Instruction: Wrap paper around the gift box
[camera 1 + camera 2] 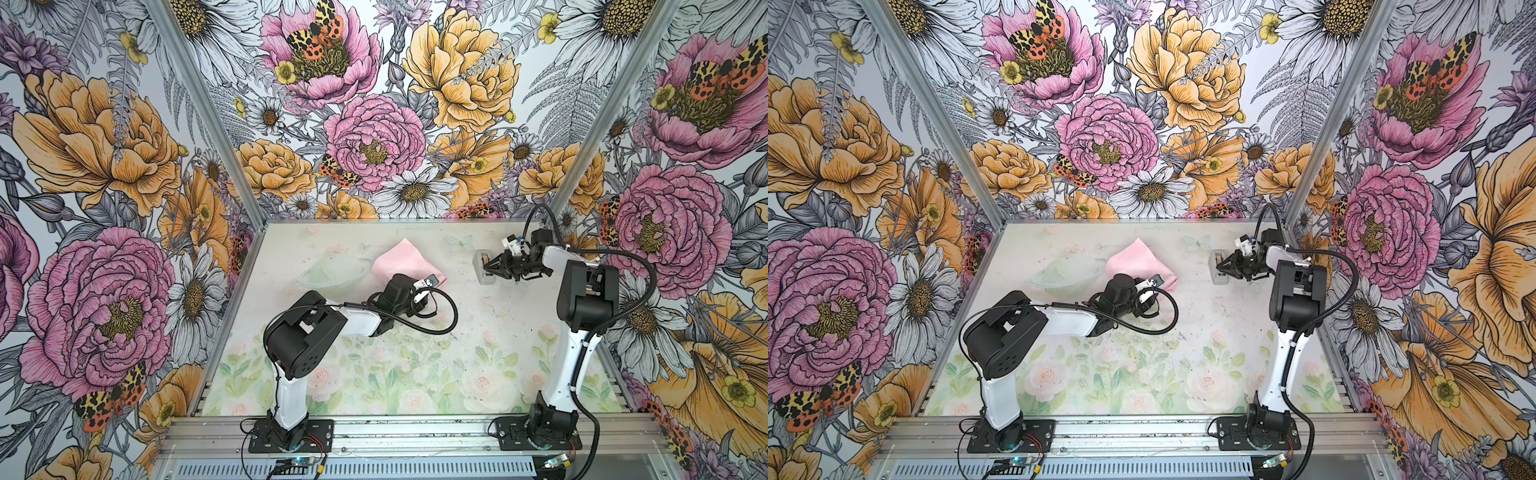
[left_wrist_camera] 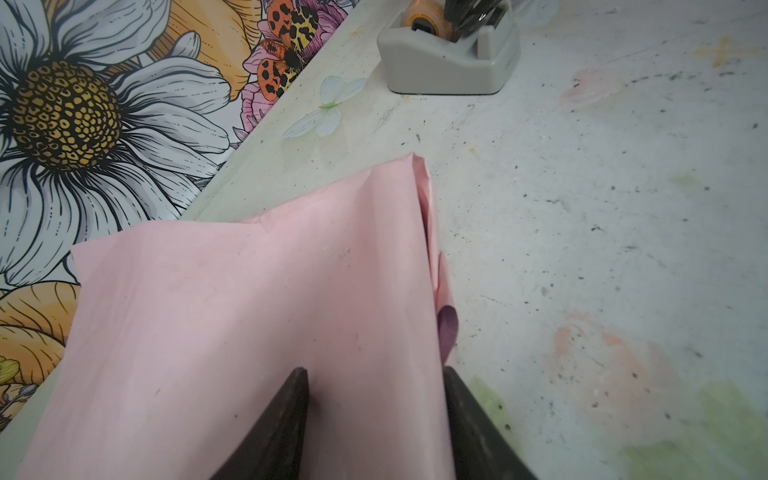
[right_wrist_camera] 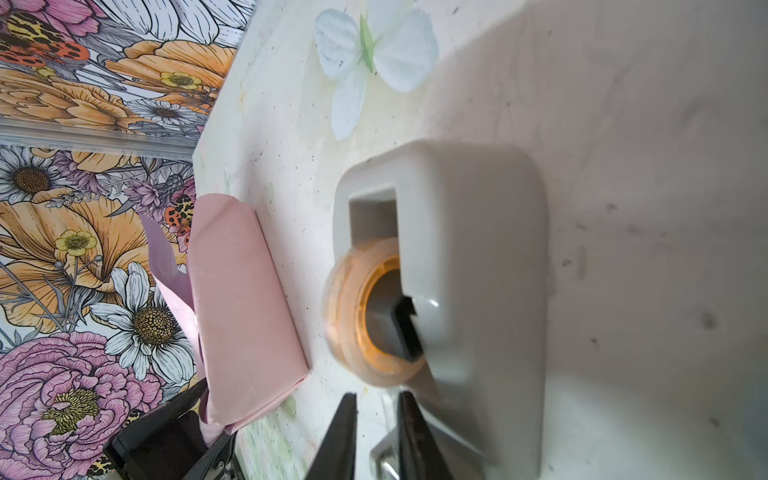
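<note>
1. The paper [image 1: 395, 257], pale pink face outward, lies folded into a creased, blocky bundle at the far middle of the desk [image 1: 498, 316].
2. Its lilac face [image 2: 449, 330] peeks from one loose end.
3. The gift box is hidden from view.

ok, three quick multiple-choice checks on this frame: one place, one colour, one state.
1. Where is the right gripper?
A. at the grey plastic tape dispenser
B. parked at its own base
C. up against the back wall

2. Which colour does the creased, folded paper mostly show outward?
A. green
B. pale pink
C. navy

3. How is the left gripper?
A. shut in mid-air
B. holding the dispenser
C. part open around the folded paper

Key:
1 A, its fingertips sit at the dispenser's cutter end.
2 B, pink faces out, with only a lilac sliver at one edge.
3 C, one finger sits on each side of the fold.
</note>
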You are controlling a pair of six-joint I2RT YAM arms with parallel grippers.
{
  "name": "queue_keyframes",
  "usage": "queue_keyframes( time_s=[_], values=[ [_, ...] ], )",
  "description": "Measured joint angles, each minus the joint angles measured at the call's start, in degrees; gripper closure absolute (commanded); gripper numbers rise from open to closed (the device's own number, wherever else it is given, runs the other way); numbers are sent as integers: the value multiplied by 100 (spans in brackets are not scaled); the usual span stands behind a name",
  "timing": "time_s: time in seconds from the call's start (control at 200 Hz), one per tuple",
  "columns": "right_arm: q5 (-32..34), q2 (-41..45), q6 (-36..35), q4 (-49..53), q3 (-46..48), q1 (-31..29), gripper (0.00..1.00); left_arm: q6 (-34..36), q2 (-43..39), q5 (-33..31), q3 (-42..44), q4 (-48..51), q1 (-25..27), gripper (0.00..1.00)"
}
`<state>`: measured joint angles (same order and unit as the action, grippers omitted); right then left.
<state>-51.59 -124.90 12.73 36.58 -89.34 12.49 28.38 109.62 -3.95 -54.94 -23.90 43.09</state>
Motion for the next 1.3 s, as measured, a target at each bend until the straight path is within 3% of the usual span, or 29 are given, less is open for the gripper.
queue_keyframes(
  time_s=[0.405, 0.57, 1.301],
  values=[
    [-52, -52, -39, 9, -48, 35, 91, 0, 0, 2, 0, 0, 0, 50],
    [-50, -52, -42, 15, -52, 72, 100, 0, 0, 2, 0, -2, 0, 50],
    [-293, 527, 4, 70, 13, 92, 100, 0, 0, 7, -2, -2, 0, 50]
  ],
)
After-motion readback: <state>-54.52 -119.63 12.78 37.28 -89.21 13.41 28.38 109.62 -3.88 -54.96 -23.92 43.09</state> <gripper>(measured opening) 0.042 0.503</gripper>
